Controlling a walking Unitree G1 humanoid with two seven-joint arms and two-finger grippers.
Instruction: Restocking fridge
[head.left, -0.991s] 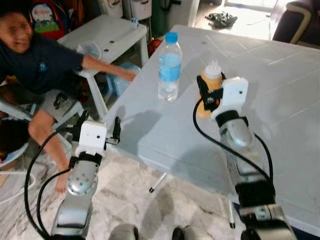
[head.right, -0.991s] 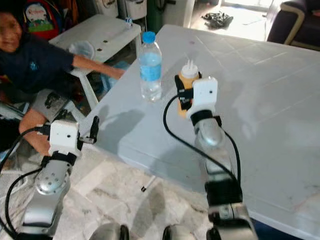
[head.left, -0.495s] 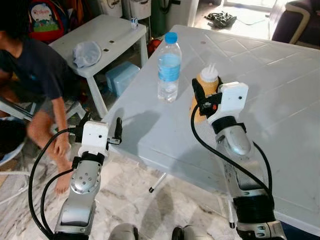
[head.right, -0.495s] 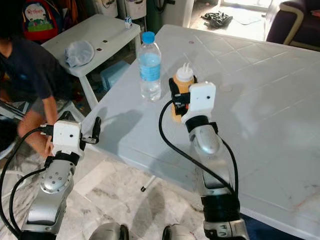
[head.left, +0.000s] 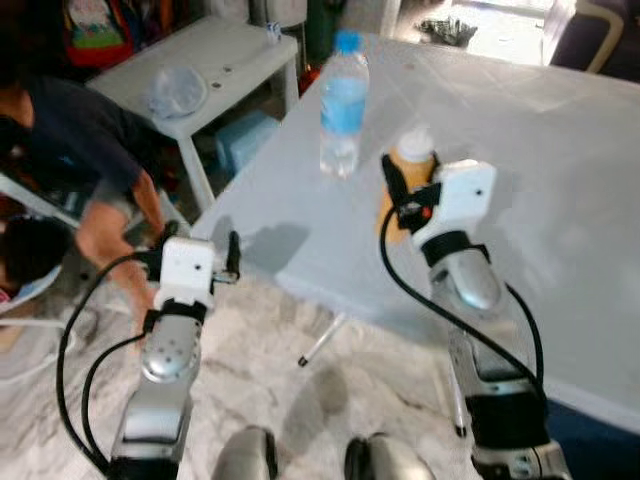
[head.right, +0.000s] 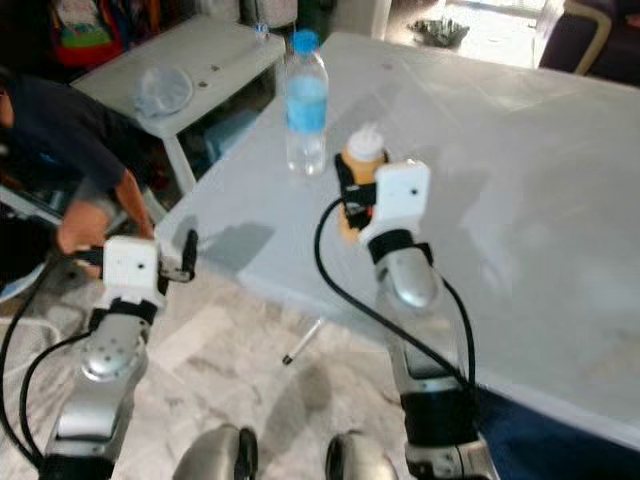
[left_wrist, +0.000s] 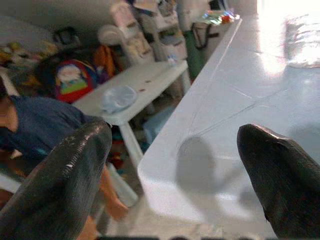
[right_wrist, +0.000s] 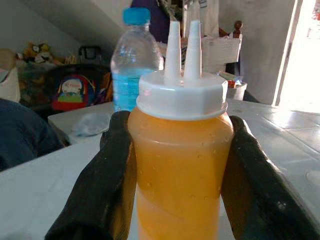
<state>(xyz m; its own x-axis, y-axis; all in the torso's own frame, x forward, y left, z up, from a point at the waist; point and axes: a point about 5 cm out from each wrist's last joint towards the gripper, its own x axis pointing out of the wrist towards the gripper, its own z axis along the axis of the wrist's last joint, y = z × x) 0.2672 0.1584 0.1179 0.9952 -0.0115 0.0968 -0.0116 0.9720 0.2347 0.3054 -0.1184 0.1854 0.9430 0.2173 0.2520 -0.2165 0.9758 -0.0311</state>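
The orange sauce bottle (right_wrist: 180, 170), soft translucent plastic with a white twin-nozzle cap, is held just above the white table (head.left: 560, 200) between the right gripper (right_wrist: 177, 175) jaws, which pinch its sides. A clear ribbed water bottle (head.left: 343, 105) stands at its 10 o'clock. The left gripper (left_wrist: 185, 165) jaws are spread, off the table's edge.

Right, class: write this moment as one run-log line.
right gripper: shut on sauce bottle, lifted off white table | left gripper: open, idle | water bottle: untouched

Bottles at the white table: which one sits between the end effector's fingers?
The orange sauce bottle with the white twin-nozzle cap; the blue-capped water bottle stands apart behind it.
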